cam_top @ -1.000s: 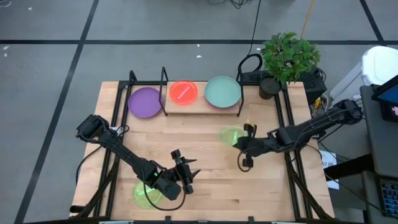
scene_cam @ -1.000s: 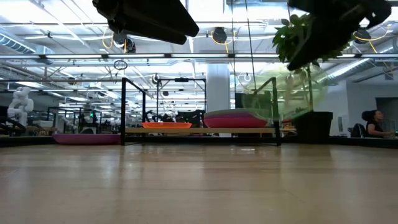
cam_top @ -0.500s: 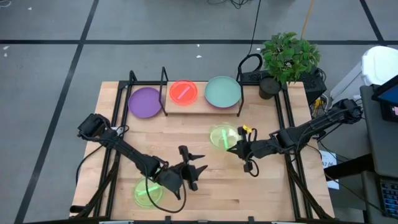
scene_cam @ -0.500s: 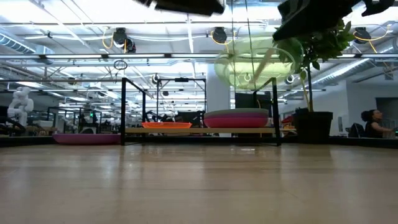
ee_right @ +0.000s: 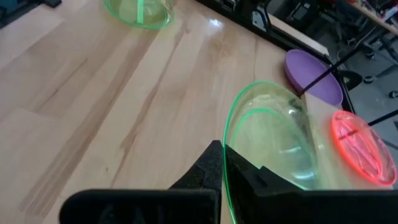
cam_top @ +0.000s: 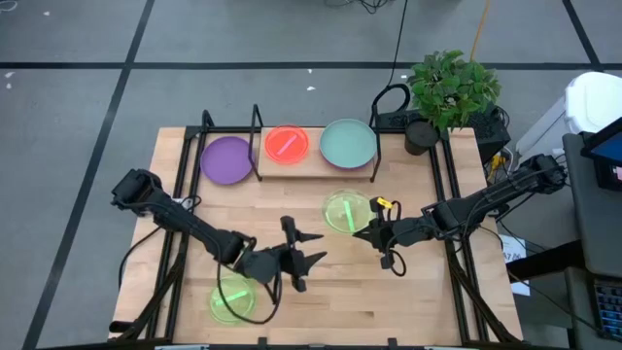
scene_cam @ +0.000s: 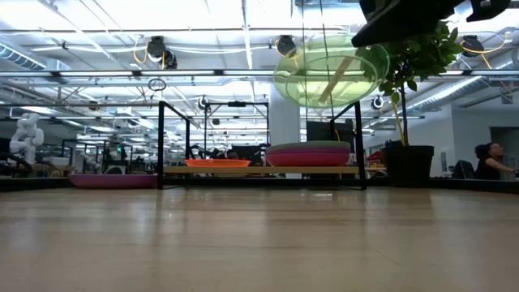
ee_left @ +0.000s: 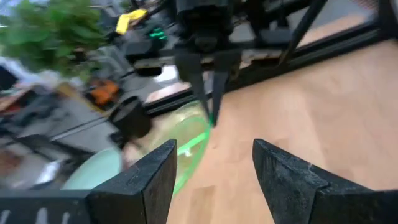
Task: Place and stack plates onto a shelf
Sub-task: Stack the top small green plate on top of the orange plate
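Carried plate: translucent green plate (cam_top: 347,212), pinched by its rim, lifted clear of the table (cam_top: 418,292), tilted slightly.
Right claw: right gripper (cam_top: 373,229) clamped together on that green plate's edge; plate juts away from the fingertips toward the shelf.
Shelf: light-wood shelf (cam_top: 309,164) beyond the right gripper, past the carried plate; holds the red plate (cam_top: 287,144) and the teal plate (cam_top: 347,143) side by side; from the low view a magenta layer seems to lie under the teal one.
Off the shelf: purple plate (cam_top: 226,158) outside the shelf's left frame, just beside it; second green plate (cam_top: 229,299) flat on the table near the front edge, behind the left gripper.
Left claw: left gripper (cam_top: 309,263) hovering with fingers apart, nothing between them, well apart from the right gripper, pointed toward it.
Progress: partly done; at least two plates shelved, one in the air, at least two left to move.
Beyond: potted plant (cam_top: 449,92) past the shelf's right end.
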You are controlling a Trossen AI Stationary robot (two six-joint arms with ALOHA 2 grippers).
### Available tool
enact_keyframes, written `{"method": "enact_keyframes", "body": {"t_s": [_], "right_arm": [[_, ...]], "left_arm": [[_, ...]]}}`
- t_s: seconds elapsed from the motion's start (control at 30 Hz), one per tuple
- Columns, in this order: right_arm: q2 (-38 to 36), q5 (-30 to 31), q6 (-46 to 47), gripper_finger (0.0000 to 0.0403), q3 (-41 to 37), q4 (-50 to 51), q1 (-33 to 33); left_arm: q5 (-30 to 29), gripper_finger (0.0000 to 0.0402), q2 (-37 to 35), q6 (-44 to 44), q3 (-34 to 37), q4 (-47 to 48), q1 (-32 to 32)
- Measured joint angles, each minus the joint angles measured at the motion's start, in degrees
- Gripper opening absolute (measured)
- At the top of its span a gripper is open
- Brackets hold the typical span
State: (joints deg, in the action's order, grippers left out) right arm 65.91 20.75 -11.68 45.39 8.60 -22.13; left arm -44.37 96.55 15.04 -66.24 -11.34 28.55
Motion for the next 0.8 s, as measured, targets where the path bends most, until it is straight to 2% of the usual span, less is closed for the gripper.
{"method": "enact_keyframes", "body": {"t_s": [0.2,0.4,0.53,0.67,0.8], "right_arm": [[0.0,-0.04,-3.75,0.0,0.0,-1.17,0.0],[0.0,-0.04,-6.41,0.0,0.0,-1.11,0.11],[0.0,-0.41,-7.42,0.0,0.0,-1.11,0.11],[0.0,-5.48,-7.48,0.0,0.0,-1.11,0.15],[0.0,-6.64,-7.5,0.0,0.0,-1.57,0.11]], "left_arm": [[14.22,0.0216,0.09,-0.39,0.0,0.88,-4.42],[15.28,0.0216,0.05,1.35,0.0,2.31,-5.37],[18.43,0.0216,0.09,4.3,0.0,3.72,-5.62],[17.59,0.0216,0.31,6.39,0.0,3.92,-6.51],[18.34,0.0216,0.31,8.35,0.0,5.2,-7.3]]}}
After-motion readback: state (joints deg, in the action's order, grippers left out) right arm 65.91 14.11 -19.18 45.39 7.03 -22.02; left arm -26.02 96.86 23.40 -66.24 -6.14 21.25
